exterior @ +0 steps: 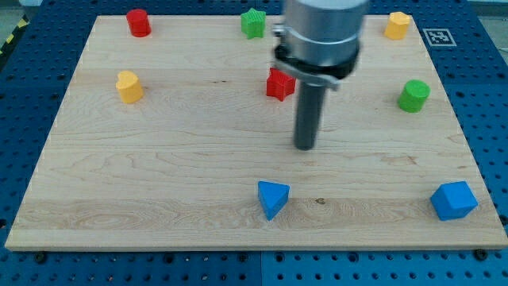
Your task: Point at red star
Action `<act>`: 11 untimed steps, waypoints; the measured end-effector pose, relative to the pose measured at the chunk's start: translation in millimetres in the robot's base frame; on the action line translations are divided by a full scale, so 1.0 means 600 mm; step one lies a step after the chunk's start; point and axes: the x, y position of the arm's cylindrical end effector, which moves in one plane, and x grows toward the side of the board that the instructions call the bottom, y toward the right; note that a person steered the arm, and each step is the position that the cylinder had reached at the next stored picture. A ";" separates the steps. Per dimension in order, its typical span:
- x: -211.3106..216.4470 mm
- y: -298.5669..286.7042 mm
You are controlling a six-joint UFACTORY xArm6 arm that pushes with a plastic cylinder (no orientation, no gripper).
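The red star lies on the wooden board, above the middle, partly hidden on its right side by the arm's grey body. My tip is below and slightly to the right of the red star, apart from it. It touches no block.
A red cylinder is at the top left, a green star at the top middle, a yellow block at the top right. A yellow block is at left, a green cylinder at right. A blue triangle and a blue block lie near the bottom.
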 end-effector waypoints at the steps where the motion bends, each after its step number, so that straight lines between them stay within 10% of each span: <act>1: 0.002 0.076; 4: -0.018 0.077; 7: -0.206 0.046; 11: -0.207 -0.073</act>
